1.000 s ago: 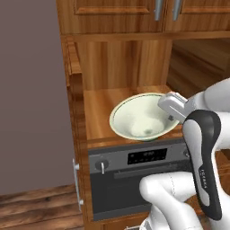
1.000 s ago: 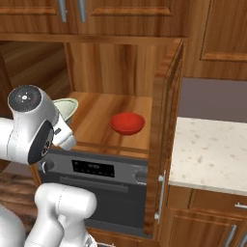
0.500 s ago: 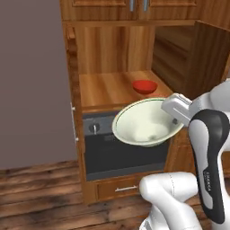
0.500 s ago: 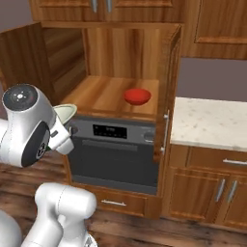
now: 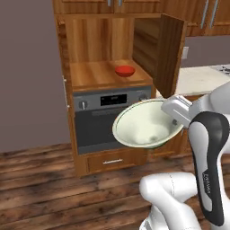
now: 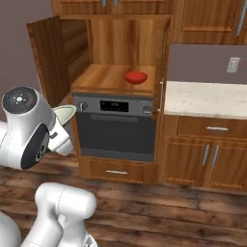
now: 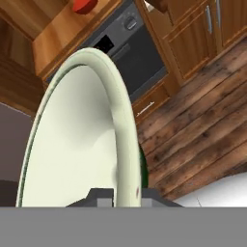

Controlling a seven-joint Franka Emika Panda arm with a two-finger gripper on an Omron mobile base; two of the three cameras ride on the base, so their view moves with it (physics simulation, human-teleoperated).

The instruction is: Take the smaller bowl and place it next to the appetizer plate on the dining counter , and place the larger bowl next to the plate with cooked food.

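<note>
The larger bowl point(image 5: 143, 126), wide and pale cream-green, hangs tilted in front of the oven, well clear of the floor. My gripper point(image 5: 173, 120) is shut on its right rim. In the hand view the gripper point(image 7: 123, 194) pinches that rim, and the larger bowl point(image 7: 77, 135) stands on edge before the camera. From the right base view a sliver of the larger bowl point(image 6: 65, 113) peeks out behind my arm. The smaller bowl point(image 5: 125, 71) point(image 6: 136, 77) point(image 7: 84, 5), bright red, sits on the wooden shelf above the oven. The dining counter and both plates are out of view.
A dark built-in oven point(image 5: 110, 117) point(image 6: 118, 128) sits under the shelf. The cabinet door point(image 5: 168, 54) point(image 6: 46, 53) stands open beside the nook. A pale speckled counter point(image 6: 207, 99) over wooden cupboards runs to the right. Wooden floor point(image 6: 169, 212) lies between me and the cabinets.
The larger bowl has come off the shelf in my gripper and now hangs before the oven. The whole picture has drawn back from the cabinet, so the camera has moved. The red bowl stays put.
</note>
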